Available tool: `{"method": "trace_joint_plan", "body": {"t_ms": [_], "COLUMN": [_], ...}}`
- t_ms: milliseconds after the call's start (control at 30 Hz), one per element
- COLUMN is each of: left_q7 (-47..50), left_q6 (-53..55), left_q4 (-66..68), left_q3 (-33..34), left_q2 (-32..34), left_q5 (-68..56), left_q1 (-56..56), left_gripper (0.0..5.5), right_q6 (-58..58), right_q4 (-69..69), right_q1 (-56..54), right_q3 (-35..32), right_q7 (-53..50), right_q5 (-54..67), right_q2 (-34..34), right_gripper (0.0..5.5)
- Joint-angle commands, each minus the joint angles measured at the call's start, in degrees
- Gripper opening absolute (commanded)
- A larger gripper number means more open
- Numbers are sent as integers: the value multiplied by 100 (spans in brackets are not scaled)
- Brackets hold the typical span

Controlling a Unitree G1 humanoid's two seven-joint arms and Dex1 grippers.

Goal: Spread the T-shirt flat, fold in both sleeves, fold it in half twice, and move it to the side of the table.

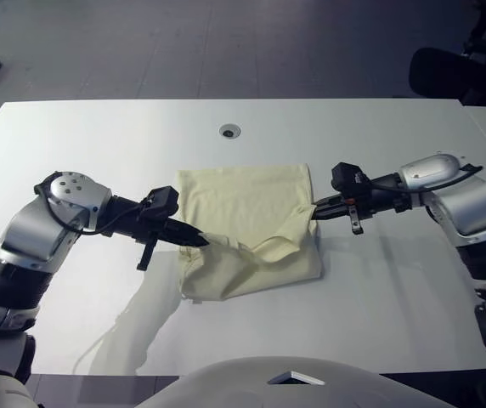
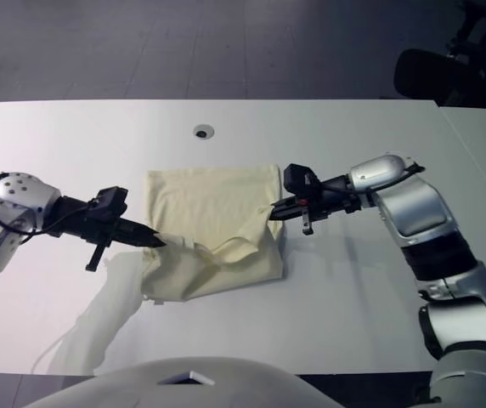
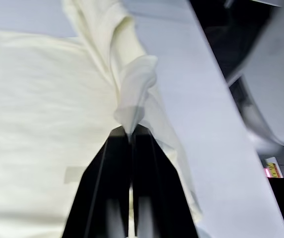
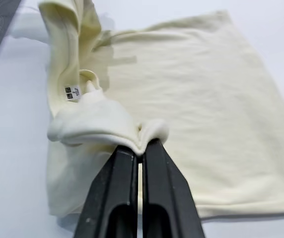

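A pale yellow T-shirt [image 1: 243, 225] lies partly folded in the middle of the white table [image 1: 98, 136]. Its near half is lifted and bunched between the two arms. My left gripper [image 1: 202, 241] is shut on a pinch of cloth at the shirt's left edge [image 3: 132, 106]. My right gripper [image 1: 315, 212] is shut on a fold at the shirt's right edge [image 4: 147, 135]. In the right wrist view the T-shirt [image 4: 191, 89] shows its collar and a small label [image 4: 73, 92] turned up near that fold.
A round grommet hole [image 1: 229, 131] sits in the table behind the shirt. Dark chairs [image 1: 455, 72] stand off the far right corner. Bare tabletop stretches left, right and in front of the shirt.
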Motion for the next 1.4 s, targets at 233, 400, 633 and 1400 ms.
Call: {"method": "trace_joint_plan", "body": {"t_ms": [233,400,633,1400], "left_q7": [-252,-4,663,2049], "left_q6": [-969,-1323,-1802,-2472], "left_q4": [2446,3282,4498,6437], "left_q3": [-68,107,379,570], "left_q2": [-661,-984,-1510,-2118], "left_q5": [973,1218,1533,2581], "left_q1": [-1438,-1749,-2293,-2589], "left_gripper": [0,0,0,0], "right_q6": [-1102,-1608,-2286,-2711], "right_q4": [2680,4011,5603,7095], "right_q1": [-1449,-1978,-2517,-2369], "right_q3": [64,-16,-281,-848], "right_q7": [-108,-307,-875,-2930], "right_q5": [-920,-1247,-1641,-2467], "right_q2": [1017,1543,1938,2599], "right_gripper": [2,2,2,2]}}
